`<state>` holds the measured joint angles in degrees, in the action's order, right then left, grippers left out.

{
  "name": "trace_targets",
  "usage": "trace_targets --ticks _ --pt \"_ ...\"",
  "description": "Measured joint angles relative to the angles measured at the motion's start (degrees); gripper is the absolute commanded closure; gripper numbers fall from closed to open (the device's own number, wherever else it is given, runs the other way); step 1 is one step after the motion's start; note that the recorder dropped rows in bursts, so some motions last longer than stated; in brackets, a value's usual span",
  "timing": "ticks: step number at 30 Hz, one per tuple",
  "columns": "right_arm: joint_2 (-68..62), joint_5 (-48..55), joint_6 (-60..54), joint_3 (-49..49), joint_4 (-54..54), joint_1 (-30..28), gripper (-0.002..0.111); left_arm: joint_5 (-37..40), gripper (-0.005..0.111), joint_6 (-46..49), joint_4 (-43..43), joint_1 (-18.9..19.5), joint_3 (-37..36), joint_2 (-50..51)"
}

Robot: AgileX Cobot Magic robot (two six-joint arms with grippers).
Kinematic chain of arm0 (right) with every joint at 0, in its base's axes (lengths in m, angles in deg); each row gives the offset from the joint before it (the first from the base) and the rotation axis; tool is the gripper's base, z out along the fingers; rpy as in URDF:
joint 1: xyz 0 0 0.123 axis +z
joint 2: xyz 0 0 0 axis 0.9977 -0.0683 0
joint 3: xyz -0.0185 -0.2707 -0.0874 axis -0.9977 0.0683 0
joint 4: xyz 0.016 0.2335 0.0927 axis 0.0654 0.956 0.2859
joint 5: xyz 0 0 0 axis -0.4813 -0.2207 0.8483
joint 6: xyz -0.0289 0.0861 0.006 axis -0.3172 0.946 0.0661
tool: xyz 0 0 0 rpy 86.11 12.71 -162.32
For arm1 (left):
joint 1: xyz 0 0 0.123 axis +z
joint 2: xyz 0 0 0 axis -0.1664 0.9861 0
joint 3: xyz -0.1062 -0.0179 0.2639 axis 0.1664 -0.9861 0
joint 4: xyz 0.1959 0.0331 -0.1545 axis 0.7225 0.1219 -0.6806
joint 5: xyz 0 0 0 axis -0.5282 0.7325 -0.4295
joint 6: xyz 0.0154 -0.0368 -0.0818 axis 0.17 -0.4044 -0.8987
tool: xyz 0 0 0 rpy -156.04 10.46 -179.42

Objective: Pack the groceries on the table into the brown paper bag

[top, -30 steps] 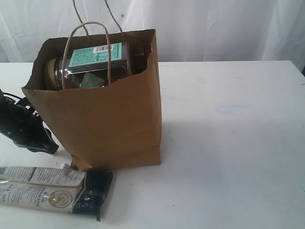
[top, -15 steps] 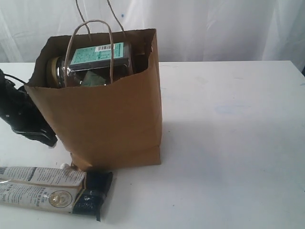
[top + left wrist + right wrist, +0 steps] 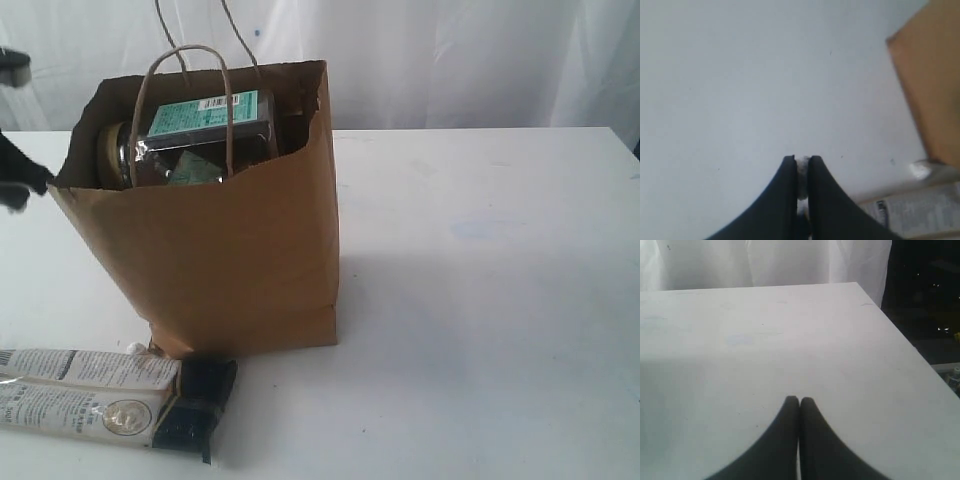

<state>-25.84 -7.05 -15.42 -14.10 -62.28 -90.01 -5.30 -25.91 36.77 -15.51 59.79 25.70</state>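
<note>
The brown paper bag (image 3: 230,260) stands upright on the white table (image 3: 480,300), left of the middle. Inside it I see a clear jar (image 3: 115,150) and a dark pack with a teal label (image 3: 205,115). The long white-black twin packet (image 3: 100,395) lies flat in front of the bag at the near left edge. My left gripper (image 3: 18,185) hangs at the far left, level with the bag's rim and apart from it; in its wrist view the left gripper (image 3: 801,159) is closed on a small white thing between its fingertips. My right gripper (image 3: 799,400) is shut and empty.
White curtains hang behind the table. In the left wrist view the bag's corner (image 3: 935,85) and the packet (image 3: 920,212) lie off to one side. The right wrist view shows the table's far corner (image 3: 857,285) with a dark drop beyond it.
My left gripper has risen from low beside the bag's left side to the height of its rim, moving out to the left edge of the view. The bag and packet stay put.
</note>
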Motion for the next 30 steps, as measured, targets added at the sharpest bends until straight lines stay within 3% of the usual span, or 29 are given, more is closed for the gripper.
trace_targets --ticks 8,14,18,24,30 --pt "0.00 0.00 0.00 0.00 0.00 0.00 0.108 -1.40 0.107 8.22 -14.63 0.00 0.00 -12.87" --pt "0.00 0.00 0.12 0.00 0.00 0.00 0.108 3.20 0.107 28.45 -36.24 0.00 0.00 -15.37" --pt "0.00 0.00 0.12 0.00 0.00 0.00 0.108 7.98 0.107 38.94 -46.29 0.00 0.00 -14.88" --pt "0.00 0.00 0.12 0.00 0.00 0.00 0.108 9.94 0.107 42.78 -49.26 0.00 -0.15 -12.94" --pt "0.00 0.00 0.12 0.00 0.00 0.00 0.108 7.20 0.107 43.32 -49.64 0.00 -3.85 -10.93"
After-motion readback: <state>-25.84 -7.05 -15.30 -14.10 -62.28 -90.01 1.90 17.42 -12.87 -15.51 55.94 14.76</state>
